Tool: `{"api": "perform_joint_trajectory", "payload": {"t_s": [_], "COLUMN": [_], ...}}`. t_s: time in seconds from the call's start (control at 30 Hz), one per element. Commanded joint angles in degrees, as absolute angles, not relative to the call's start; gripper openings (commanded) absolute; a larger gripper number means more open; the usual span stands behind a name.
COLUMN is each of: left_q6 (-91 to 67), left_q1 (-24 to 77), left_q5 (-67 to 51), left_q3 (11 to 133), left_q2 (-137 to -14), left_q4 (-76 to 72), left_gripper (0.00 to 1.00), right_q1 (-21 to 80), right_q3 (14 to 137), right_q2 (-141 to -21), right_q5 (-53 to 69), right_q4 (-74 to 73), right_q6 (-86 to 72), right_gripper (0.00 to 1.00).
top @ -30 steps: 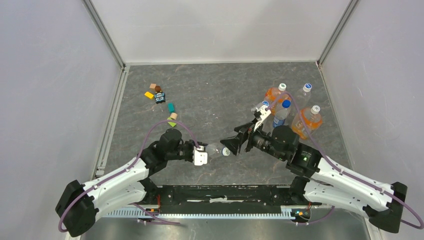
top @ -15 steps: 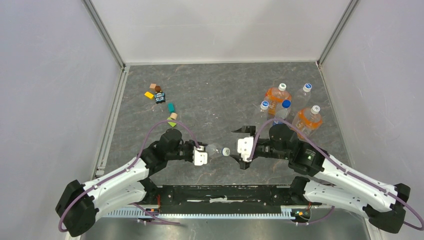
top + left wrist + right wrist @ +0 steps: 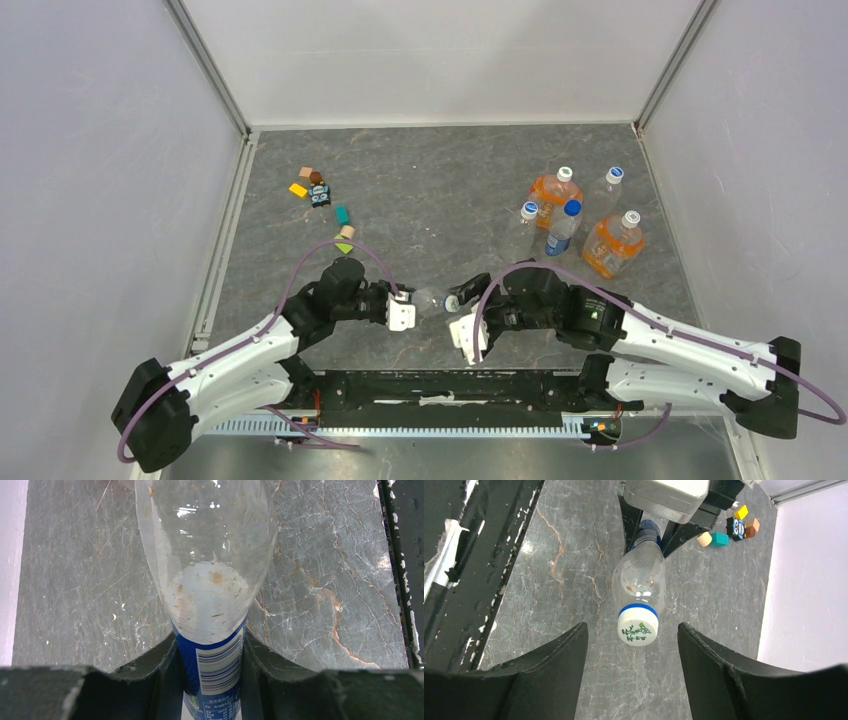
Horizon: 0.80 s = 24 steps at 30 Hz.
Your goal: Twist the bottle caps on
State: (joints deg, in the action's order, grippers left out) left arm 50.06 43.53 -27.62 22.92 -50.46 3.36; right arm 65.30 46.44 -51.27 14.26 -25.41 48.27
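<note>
Over the grey marbled bench [image 3: 430,170], two arms meet near the 6 o'clock edge, mid-job on a bottle cap. A cluster of capped bottles [image 3: 563,228], two of them holding orange liquid, stands at 2 o'clock. The left gripper [image 3: 210,655] is clamped around the blue label band of a clear water bottle [image 3: 639,582], holding it tilted above the bench with its neck pointing up toward 3 o'clock. The right gripper [image 3: 633,630] faces that neck, its jaws apart on either side of it with a gap showing on both sides. Toy blocks [image 3: 320,195] lie scattered at 10 o'clock. The white screw cap [image 3: 637,628], green-printed above a blue ring, sits on the bottle's mouth; how tight it is cannot be told. The work looks to be in the tightening stage. The next move calls for the right jaws to close squarely on the cap and turn it while the left holds the bottle from rotating.
</note>
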Motion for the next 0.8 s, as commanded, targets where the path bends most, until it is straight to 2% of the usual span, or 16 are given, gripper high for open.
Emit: {"api": "perform_joint_trajectory", "payload": {"t_s": [0.0, 0.3, 0.5, 0.67, 0.77], "left_q6": [50.75, 50.77, 50.71, 50.67, 50.76], "left_q1": [43.77, 43.77, 43.79, 43.80, 43.81], "left_q5": [-29.44, -29.42, -29.53, -29.54, -29.45], "left_q3": [24.87, 24.87, 24.90, 24.88, 24.87], "left_q2": [-50.69, -50.69, -50.63, -50.54, -50.54], "left_q4": [2.47, 2.52, 2.54, 2.54, 2.54], "left_gripper": [0.43, 0.43, 0.43, 0.43, 0.43], "right_q1": [66.76, 68.05, 68.29, 68.38, 68.38], "right_q3": [48.80, 48.60, 48.67, 49.13, 49.72], "right_q2": [-52.52, -54.66, -54.67, -55.14, -56.25], "right_q5": [9.48, 6.95, 6.33, 6.29, 5.52], "right_q4": [-25.02, -24.24, -23.37, -22.06, -21.15], "right_q6": [50.95, 51.15, 49.61, 43.62, 36.36], "right_gripper": [0.69, 0.51, 0.36, 0.20, 0.01]}}
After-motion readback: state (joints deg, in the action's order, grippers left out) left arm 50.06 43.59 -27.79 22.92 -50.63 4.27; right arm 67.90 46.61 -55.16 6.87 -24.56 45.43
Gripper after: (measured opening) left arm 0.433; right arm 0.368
